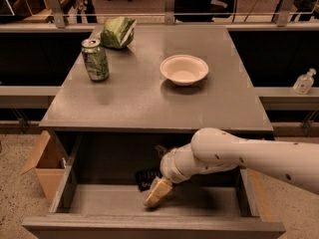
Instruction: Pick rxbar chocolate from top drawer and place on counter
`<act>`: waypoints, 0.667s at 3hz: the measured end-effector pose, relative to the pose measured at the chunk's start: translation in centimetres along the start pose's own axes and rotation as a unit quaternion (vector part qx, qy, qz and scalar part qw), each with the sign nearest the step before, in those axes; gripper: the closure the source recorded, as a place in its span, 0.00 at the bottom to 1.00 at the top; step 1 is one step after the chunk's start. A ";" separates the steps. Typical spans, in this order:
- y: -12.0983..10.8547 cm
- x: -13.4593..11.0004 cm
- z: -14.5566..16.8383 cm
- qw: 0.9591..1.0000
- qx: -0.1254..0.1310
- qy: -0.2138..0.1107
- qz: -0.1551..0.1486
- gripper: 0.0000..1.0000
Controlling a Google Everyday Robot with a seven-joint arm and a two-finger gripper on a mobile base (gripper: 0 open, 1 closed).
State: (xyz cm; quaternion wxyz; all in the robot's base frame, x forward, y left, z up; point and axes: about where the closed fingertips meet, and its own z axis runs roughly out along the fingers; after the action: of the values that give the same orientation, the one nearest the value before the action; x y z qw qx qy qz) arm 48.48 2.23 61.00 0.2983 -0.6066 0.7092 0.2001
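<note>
The top drawer (pixel 99 203) stands pulled open below the counter (pixel 144 98). The rxbar chocolate (pixel 146 176), a small black bar with pale lettering, lies on the drawer floor near the middle, partly hidden by my arm. My gripper (pixel 155 193) reaches down into the drawer from the right. Its tan fingertip (pixel 157 191) rests just in front of and beside the bar, close to touching it. The white arm covers the bar's right end.
On the counter stand a green can (pixel 95 59) at the left, a green snack bag (pixel 118 32) at the back left and a white bowl (pixel 184 69) in the middle. A tan cardboard box (pixel 44 164) sits on the floor left of the drawer.
</note>
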 end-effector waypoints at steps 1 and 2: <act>0.4 -1.1 0.2 1.000 -0.002 0.015 -0.009 0.00; 1.0 -2.5 -0.1 0.999 -0.001 0.028 -0.018 0.18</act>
State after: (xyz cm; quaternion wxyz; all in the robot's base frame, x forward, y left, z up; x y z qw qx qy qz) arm 47.66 4.22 62.61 0.2816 -0.6249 0.7061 0.1782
